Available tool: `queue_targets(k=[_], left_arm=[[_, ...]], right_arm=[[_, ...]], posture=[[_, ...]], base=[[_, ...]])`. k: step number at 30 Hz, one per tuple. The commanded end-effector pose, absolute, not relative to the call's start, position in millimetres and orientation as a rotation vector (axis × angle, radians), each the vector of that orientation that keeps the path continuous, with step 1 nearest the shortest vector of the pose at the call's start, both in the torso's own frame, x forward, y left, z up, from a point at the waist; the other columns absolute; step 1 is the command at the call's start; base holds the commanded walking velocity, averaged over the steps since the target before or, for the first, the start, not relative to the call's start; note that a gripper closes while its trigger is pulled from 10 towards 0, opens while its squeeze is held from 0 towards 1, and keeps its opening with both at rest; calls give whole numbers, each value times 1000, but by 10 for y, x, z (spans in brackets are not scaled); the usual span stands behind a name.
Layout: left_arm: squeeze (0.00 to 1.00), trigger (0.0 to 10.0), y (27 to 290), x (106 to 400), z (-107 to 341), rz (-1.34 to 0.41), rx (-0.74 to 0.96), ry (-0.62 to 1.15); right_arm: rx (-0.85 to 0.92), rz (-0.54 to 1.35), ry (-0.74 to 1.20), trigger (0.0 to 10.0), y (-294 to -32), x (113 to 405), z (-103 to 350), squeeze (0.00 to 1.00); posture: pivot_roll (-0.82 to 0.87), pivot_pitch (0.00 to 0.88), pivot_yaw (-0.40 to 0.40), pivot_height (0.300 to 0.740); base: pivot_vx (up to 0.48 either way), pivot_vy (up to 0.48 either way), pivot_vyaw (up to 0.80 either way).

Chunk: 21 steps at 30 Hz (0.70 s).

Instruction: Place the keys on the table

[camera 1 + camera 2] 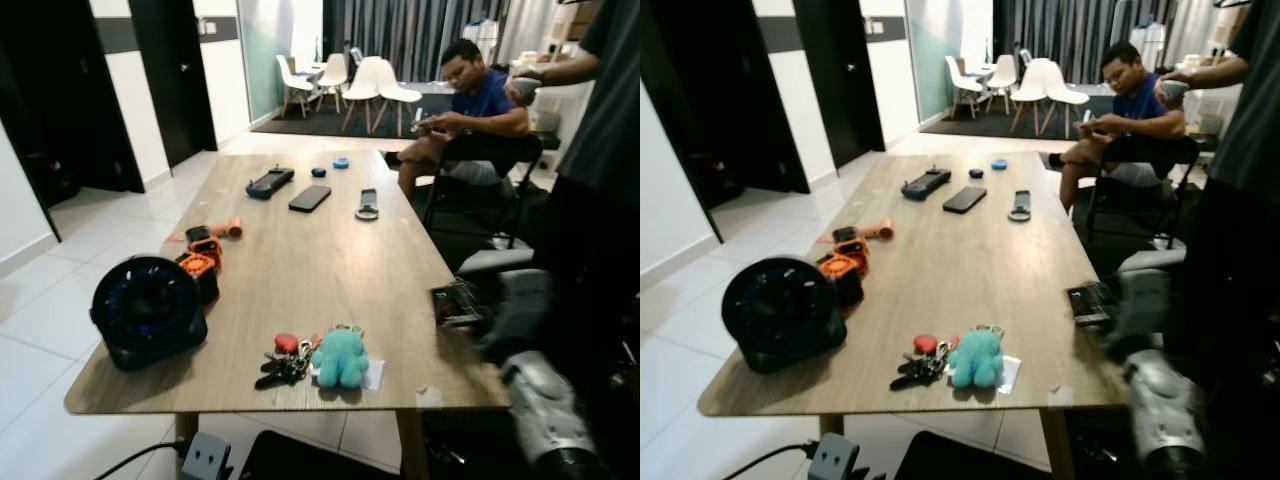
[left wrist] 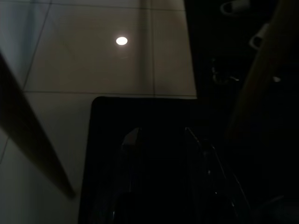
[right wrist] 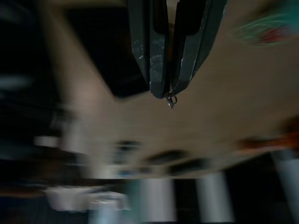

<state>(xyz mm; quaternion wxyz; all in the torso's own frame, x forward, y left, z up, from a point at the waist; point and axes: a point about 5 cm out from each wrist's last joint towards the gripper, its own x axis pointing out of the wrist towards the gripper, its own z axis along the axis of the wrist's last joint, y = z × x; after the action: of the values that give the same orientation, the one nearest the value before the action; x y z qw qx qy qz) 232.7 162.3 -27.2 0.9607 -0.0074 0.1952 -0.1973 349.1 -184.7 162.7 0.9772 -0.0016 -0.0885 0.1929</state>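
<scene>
Though the keys (image 1: 288, 363) already lie on the wooden table (image 1: 330, 270), near its front edge and free of either arm, the placing itself does not look done; what remains, by my judgement, is for the right arm to reach in over the tabletop to them.

The bunch is a dark cluster of keys and rings with a small red tag at its top, and it touches a teal plush octopus keychain (image 1: 340, 358) that rests on a clear sleeve just beside it. It sits flat, settled, with nothing propping it up.

The right gripper (image 3: 169, 93) hangs off the table's right edge, its silver forearm blurred in the head views. In the wrist view its two black fingers are pressed almost together with only a thin slit between them; a tiny metal ring or hook glints at their tips, too small to identify.

The left gripper (image 2: 161, 154) points at the tiled floor beside a dark mat, in deep shade; whether its fingers are spread or closed, I cannot tell.
</scene>
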Motion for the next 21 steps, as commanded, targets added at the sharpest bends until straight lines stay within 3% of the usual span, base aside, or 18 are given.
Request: queue_targets(k=[1,8,16,21], left_arm=[[0,10000,1679,2304,-282,-401,1,406],[0,10000,1669,2289,-289,-414,-1,410],[0,10000,1652,2283,-294,-423,-8,411],[0,10000,1637,2277,-296,-431,-14,411]], right_arm=[[-29,483,-167,10000,-1688,3484,1656,0],[-99,649,-130,10000,-1443,3379,1646,0],[-97,673,-123,10000,-1451,3319,1661,0],[-85,575,-161,10000,-1629,3311,1731,0]], posture=[[19,34,45,740],[15,30,44,740],[13,27,44,740],[11,30,46,740]], base=[[0,0,0],[0,0,0],[0,0,0],[0,0,0]])
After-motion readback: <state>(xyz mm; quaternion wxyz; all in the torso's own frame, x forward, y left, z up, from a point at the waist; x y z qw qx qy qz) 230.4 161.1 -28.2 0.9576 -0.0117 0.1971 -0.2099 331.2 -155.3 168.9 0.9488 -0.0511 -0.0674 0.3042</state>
